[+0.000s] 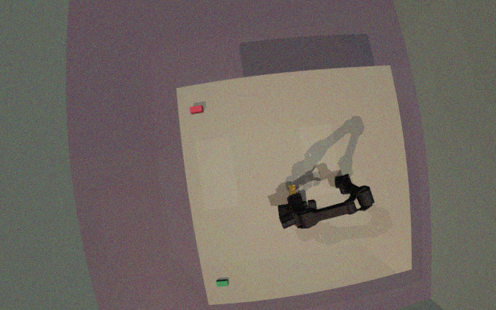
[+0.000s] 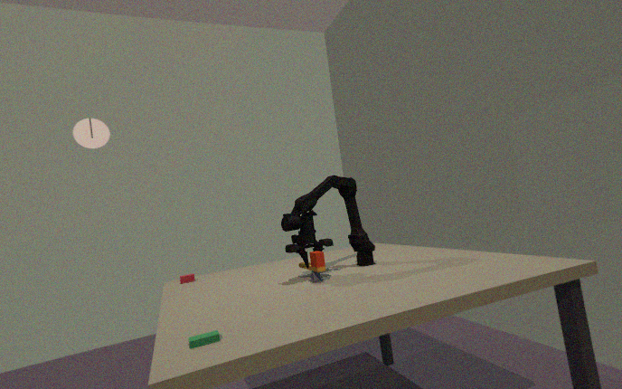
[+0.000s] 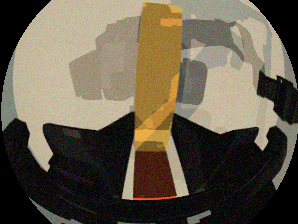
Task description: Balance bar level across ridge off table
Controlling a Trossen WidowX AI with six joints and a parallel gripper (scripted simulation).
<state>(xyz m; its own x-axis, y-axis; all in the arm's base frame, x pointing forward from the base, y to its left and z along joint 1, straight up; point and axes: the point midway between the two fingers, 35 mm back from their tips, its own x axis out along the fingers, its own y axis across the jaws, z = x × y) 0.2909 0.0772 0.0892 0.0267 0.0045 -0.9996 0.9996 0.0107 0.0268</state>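
One step remains: the fingers are clamped on the bar (image 3: pixel 158 79), which points toward 12 o'clock over the ridge (image 2: pixel 316 276), above the bench (image 2: pixel 412 293), unreleased.

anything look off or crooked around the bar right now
Nothing stands out. The long yellow bar with its orange end block sits over the small ridge, held in the gripper, off the beige table.
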